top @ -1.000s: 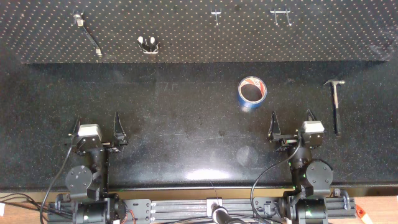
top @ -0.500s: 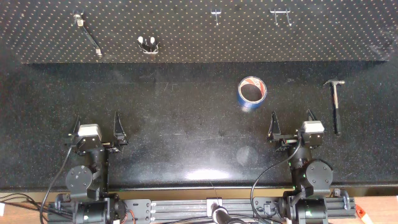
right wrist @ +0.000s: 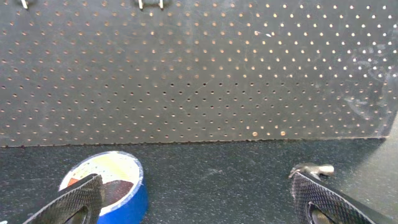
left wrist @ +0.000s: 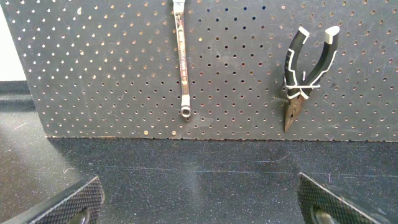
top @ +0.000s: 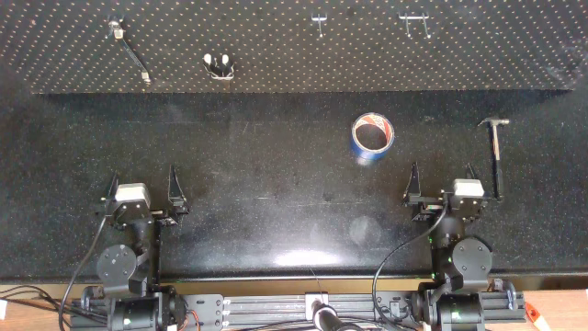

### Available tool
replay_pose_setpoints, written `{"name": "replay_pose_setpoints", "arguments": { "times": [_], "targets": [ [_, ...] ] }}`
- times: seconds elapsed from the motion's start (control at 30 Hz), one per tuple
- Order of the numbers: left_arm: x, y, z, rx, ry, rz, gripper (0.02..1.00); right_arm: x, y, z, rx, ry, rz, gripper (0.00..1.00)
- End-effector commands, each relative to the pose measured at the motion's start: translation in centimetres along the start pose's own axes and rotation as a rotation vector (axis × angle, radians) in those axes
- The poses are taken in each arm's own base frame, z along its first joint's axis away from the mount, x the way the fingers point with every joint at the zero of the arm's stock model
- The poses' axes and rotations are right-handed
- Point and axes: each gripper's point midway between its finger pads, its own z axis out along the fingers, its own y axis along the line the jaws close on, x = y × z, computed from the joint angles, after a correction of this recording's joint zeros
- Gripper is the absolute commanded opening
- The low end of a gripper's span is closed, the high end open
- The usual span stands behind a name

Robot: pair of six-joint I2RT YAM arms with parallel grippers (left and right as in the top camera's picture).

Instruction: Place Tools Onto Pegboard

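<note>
A black pegboard [top: 276, 41] stands along the back of the black table. A wrench [top: 130, 52] [left wrist: 181, 59] and black-and-white pliers [top: 219, 65] [left wrist: 305, 71] hang on it. A roll of blue tape [top: 372, 137] [right wrist: 106, 183] lies on the table right of centre. A small hammer [top: 496, 156] lies farther right, its head [right wrist: 311, 170] toward the board. My right gripper [top: 442, 181] is open near the front, between the tape and the hammer. My left gripper [top: 144, 189] is open at the front left, facing the wrench and pliers.
Two bare metal hooks [top: 319, 20] [top: 414, 22] stick out of the pegboard's upper right. The board's right end [top: 565, 55] stops short of a pale strip. Bare black tabletop [top: 266, 156] lies between the arms and the board.
My right gripper has shifted a little to the right and away from its base, toward the hammer. The left arm has not moved.
</note>
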Motion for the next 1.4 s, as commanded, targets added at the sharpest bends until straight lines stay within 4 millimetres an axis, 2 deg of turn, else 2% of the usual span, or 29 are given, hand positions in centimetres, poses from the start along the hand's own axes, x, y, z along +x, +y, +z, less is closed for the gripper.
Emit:
{"name": "replay_pose_setpoints", "arguments": {
  "times": [0.03, 0.1, 0.17, 0.3, 0.4, 0.63, 0.73, 0.9, 1.13, 1.4],
  "targets": [
    [0.1, -0.1, -0.1, 0.01, 0.001, -0.002, 0.996, -4.2, -1.6, 0.0, 0.068, -0.008, -0.017, 0.976],
    [0.1, -0.1, -0.1, 0.01, 0.001, -0.003, 0.996, -7.1, -1.9, 0.7, 0.076, 0.004, -0.017, 0.976],
    [0.1, -0.1, -0.1, 0.01, 0.001, -0.002, 0.996, -9.6, -1.9, 2.3, 0.069, 0.063, -0.017, 0.976],
    [0.1, -0.1, -0.1, 0.01, 0.001, -0.003, 0.996, -11.4, -2.0, 5.6, 0.063, 0.182, -0.02, 0.976],
    [0.1, -0.1, -0.1, 0.01, 0.001, -0.002, 0.996, -10.5, -2.0, 7.3, 0.066, 0.238, 0.016, 0.976],
    [0.1, -0.1, -0.1, 0.01, 0.001, -0.002, 0.996, -10.3, -1.8, 7.6, 0.062, 0.242, 0.04, 0.976],
    [0.1, -0.1, -0.1, 0.01, 0.001, -0.003, 0.996, -9.4, -1.2, 8.2, 0.046, 0.301, 0.041, 0.976],
    [0.1, -0.1, -0.1, 0.01, 0.001, -0.002, 0.996, -9.0, 1.3, 9.0, -0.024, 0.396, 0.027, 0.976],
    [0.1, -0.1, -0.1, 0.01, 0.001, -0.002, 0.996, -5.7, 6.3, 10.9, -0.134, 0.527, 0.07, 0.976],
    [0.1, -0.1, -0.1, 0.01, 0.001, -0.002, 0.996, -3.1, 10.7, 10.6, -0.224, 0.718, 0.054, 0.976]
  ]
}}
